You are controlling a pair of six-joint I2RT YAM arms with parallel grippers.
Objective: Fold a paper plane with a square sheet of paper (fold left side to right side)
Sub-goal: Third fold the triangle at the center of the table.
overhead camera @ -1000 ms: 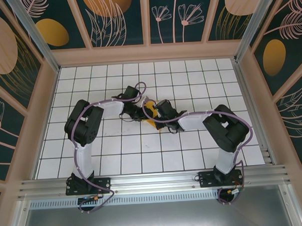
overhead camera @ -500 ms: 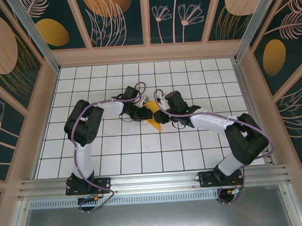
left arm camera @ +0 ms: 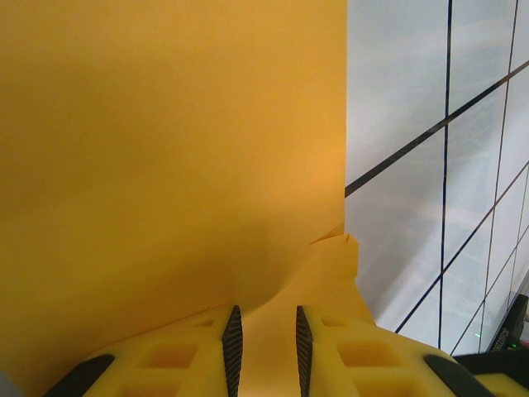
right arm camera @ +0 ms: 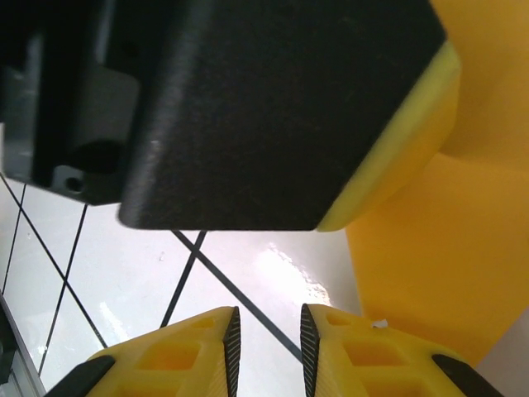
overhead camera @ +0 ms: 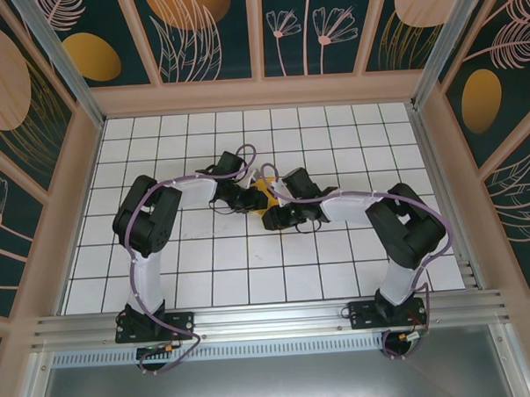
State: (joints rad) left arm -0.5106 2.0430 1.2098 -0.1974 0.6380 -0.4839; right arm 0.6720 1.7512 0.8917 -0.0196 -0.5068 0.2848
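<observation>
1. The square sheet of paper (overhead camera: 263, 198) lies at the middle of the top view on the white gridded table (overhead camera: 333, 143), between the two claws. In the left wrist view it covers the left and upper frame.
2. The left gripper (left arm camera: 266, 331) has its jaws a narrow gap apart, with orange paper showing through the gap. They do not look clamped on it. If that is so, a sideways drag could let the sheet slip on the glossy tiles, and the left edge would land askew on the right one.
3. A small raised flap (left arm camera: 335, 248) shows at the sheet's edge, just right of centre in the left wrist view — pressing there could set a stray crease.
4. The right gripper (right arm camera: 266, 331) is narrow too and empty, with bare table and a black grid line (right arm camera: 198, 248) between its pads. The left claw's black body looms just above it in the upper frame — any closing move risks a knock that shoves the sheet.
</observation>
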